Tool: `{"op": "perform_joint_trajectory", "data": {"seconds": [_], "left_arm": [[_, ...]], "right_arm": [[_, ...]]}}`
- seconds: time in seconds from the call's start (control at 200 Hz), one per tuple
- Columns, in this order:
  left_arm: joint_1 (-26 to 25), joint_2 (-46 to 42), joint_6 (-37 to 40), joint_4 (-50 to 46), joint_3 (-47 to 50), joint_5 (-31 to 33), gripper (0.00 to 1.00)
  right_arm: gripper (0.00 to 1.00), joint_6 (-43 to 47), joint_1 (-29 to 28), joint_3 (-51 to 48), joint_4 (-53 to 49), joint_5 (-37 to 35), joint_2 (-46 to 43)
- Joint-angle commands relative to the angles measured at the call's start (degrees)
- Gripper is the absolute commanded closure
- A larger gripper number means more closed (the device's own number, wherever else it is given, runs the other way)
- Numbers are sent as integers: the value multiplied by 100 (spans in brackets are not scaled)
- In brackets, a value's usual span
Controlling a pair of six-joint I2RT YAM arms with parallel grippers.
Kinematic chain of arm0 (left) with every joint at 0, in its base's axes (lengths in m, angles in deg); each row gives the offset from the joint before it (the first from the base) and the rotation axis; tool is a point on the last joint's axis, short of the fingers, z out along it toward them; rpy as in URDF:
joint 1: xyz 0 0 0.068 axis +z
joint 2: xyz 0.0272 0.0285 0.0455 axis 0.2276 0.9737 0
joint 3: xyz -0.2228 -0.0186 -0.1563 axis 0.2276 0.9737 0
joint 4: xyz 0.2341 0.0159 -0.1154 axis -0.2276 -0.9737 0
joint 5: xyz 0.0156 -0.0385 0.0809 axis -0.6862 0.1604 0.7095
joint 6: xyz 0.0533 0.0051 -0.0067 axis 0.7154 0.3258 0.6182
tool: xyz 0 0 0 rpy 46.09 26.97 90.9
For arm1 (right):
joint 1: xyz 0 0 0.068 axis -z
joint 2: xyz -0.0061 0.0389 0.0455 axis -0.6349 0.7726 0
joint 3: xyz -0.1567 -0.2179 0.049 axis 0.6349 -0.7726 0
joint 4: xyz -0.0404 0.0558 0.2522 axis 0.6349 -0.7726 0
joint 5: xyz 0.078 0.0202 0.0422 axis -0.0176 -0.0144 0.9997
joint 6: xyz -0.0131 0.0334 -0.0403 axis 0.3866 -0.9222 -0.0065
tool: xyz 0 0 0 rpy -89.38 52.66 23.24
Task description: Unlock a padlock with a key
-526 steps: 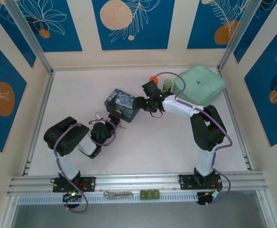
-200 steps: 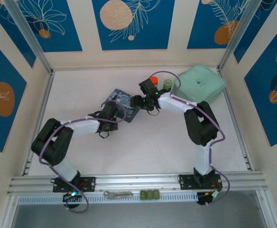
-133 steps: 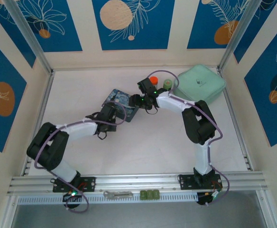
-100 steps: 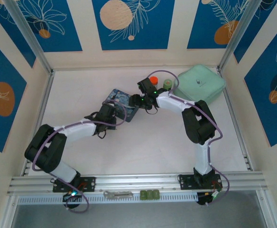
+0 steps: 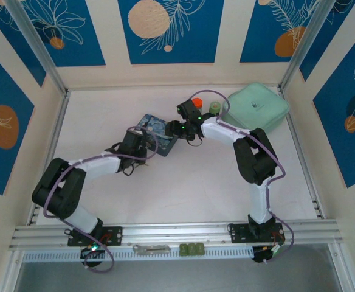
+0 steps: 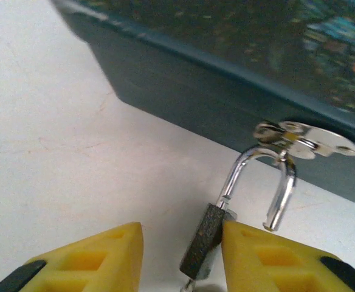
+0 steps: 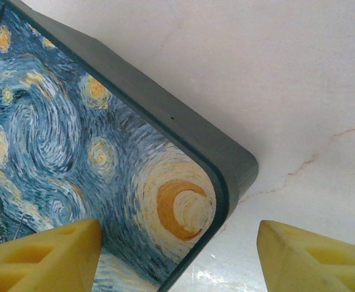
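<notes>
Two arms meet at box (image 5: pixel 156 126), mid-table (image 5: pixel 183 182), top view. L claw (image 5: pixel 143 137) sits at box's near-left side; R claw (image 5: pixel 179 128) at its right corner.

L wrist view: padlock (image 6: pixel 202 249) hangs from silvery hasp (image 6: pixel 305 139) on box's dark side wall, its dark body tilted, low betw. yellow fingers (image 6: pixel 80 264). Shackle (image 6: pixel 256 176) is threaded thru hasp. One leg is seated in body; other leg's end is free & clear of body, i.e. shackle sprung. L claw: jaws apart, not clamping. Body lies just beside right-hand finger, w/ wide gap to the other. Silvery bit (image 6: pixel 189 285) under body is cropped by frame edge, too small to identify.

R wrist view: R claw's jaws are spread wide astride box's rounded corner, gripping nothing. One pad (image 7: pixel 44 258) is over painted lid, contact unclear; other is over bare table, clear of box wall.

Far right, top view: mint case (image 5: pixel 256 106), w/ orange-capped item (image 5: pixel 196 101) & green item (image 5: pixel 214 107) beside it. Near rail: grey tool (image 5: pixel 150 248), green blocks (image 5: pixel 191 249).
</notes>
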State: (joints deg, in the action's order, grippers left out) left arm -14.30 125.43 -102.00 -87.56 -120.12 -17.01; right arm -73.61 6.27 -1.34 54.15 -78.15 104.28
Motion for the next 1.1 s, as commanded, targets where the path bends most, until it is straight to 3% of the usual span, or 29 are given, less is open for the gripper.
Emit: {"op": "perform_joint_trajectory", "data": {"seconds": [0.0,0.17,0.55,0.625,0.73,0.835,0.935,1.095], "left_arm": [[79,96,-243,246,6,-412,63],[230,472,-270,394,-105,-828,77],[549,365,-847,1214,391,-1872,73],[558,-105,-902,1138,504,-1595,64],[603,-790,-928,904,476,-1182,24],[784,-1079,-907,679,126,-1070,1],[1027,-879,-783,757,-358,-1277,0],[1406,240,-604,1224,-1333,-1870,0]], "right_arm": [[32,51,27,-40,-18,156,77],[32,70,27,-31,-64,141,51],[32,286,152,129,-281,-73,51],[32,367,232,69,-257,-131,-71],[31,508,341,27,-219,5,-212],[30,662,344,-30,-205,58,-418],[30,752,309,-174,-222,11,-691],[29,841,220,-651,-243,58,-1164]]}}
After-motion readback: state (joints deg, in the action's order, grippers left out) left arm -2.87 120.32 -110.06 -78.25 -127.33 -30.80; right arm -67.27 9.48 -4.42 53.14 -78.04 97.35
